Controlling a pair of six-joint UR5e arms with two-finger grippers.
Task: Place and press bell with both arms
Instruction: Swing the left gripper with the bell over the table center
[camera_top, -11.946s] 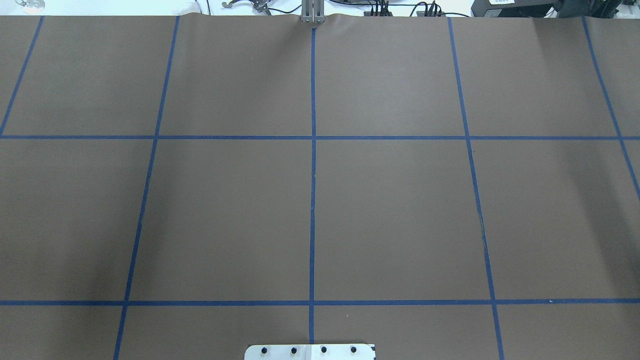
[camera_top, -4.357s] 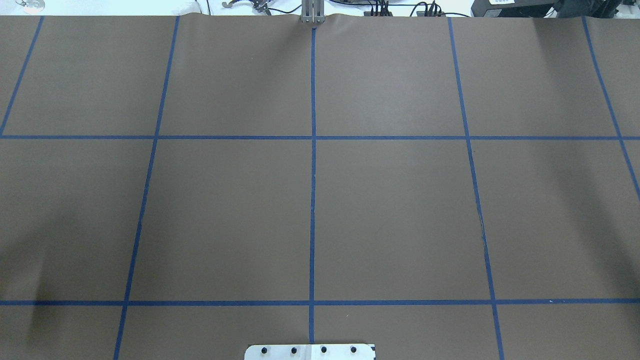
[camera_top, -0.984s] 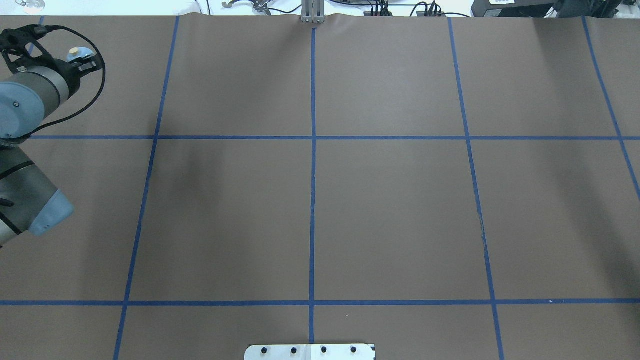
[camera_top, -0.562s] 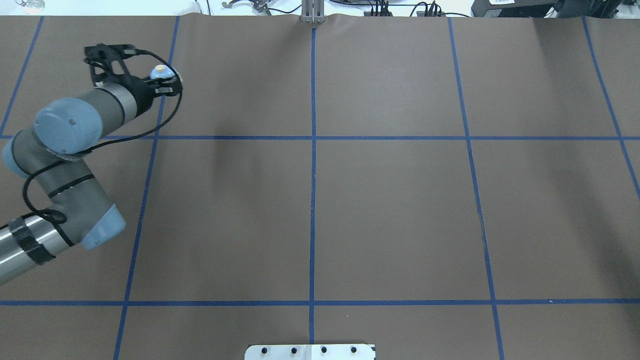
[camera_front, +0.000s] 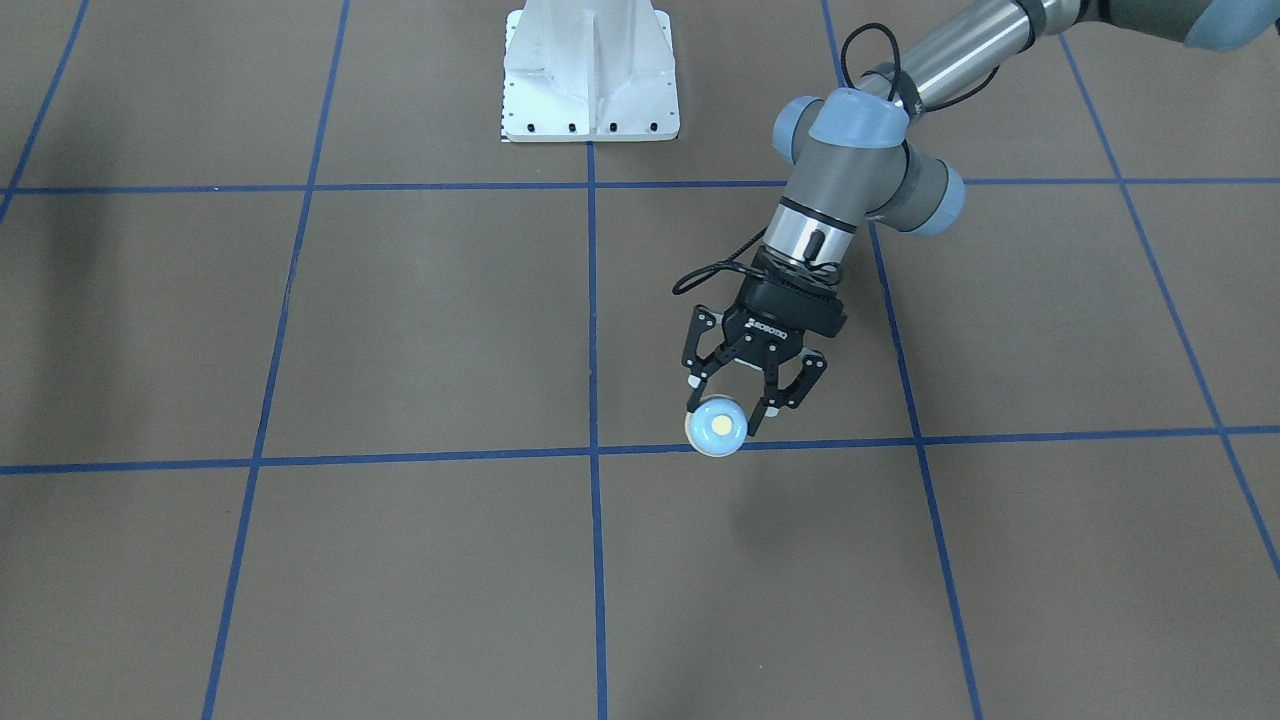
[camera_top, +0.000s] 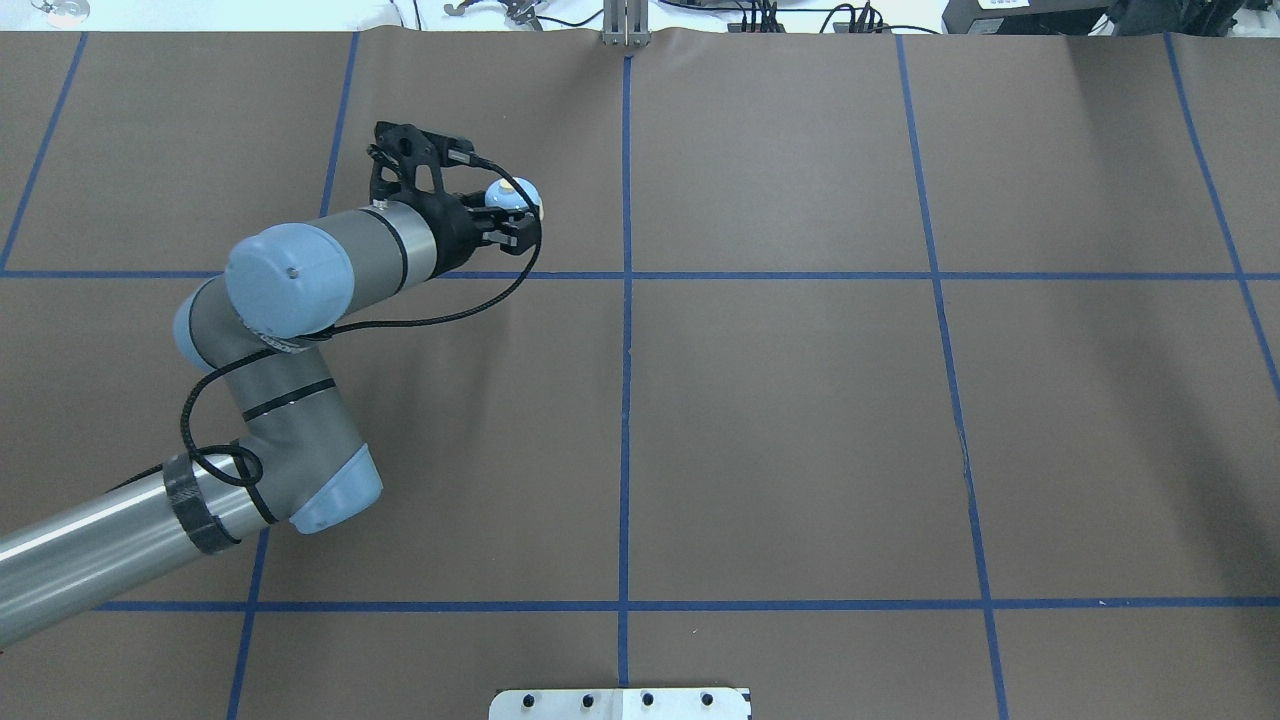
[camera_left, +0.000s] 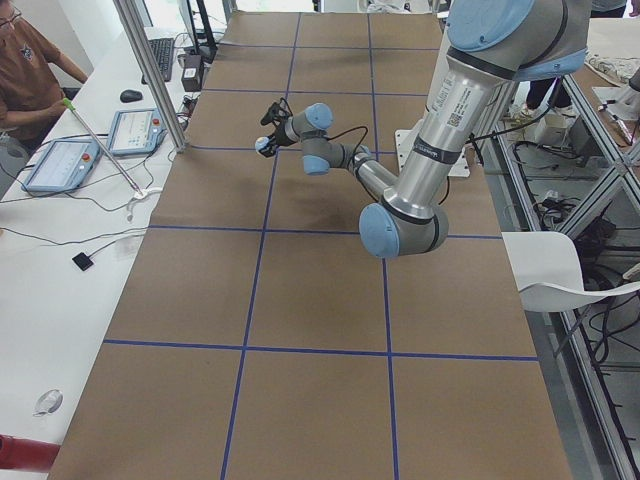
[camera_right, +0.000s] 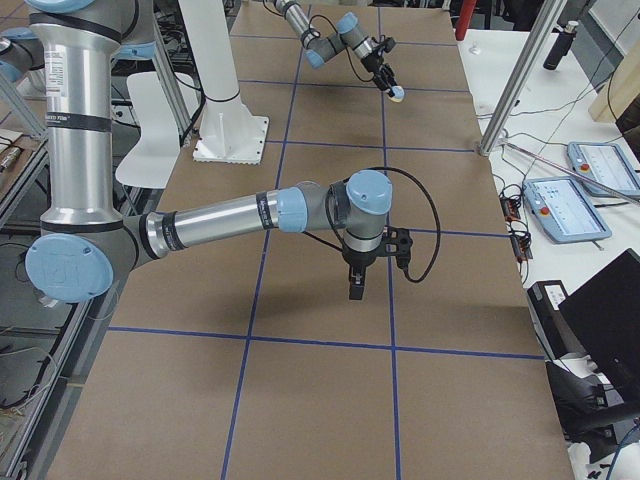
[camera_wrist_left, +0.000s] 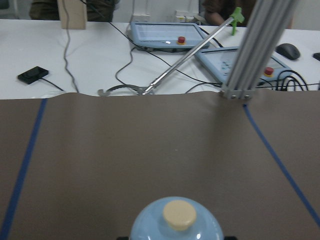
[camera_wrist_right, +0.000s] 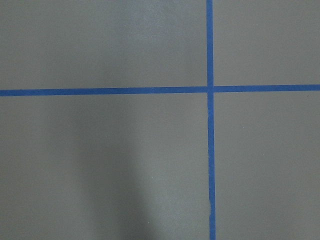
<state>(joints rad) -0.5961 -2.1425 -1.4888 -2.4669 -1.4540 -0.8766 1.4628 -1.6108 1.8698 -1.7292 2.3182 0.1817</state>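
Observation:
The light-blue bell with its cream button sits between the fingers of my left gripper, held above the brown table in the far row, left of the centre line. The front-facing view shows the same grip on the bell over a blue tape line, with its shadow on the table beyond it. The left wrist view shows the bell's top at its lower edge. My right gripper points down over the table in the exterior right view only; I cannot tell whether it is open or shut.
The white pedestal base stands at the robot's side of the table. A metal post stands at the far edge on the centre line. Behind it is a white desk with control tablets and cables.
The left arm came in from the left with the bell in its gripper. It has swept right along the far row towards the centre line.

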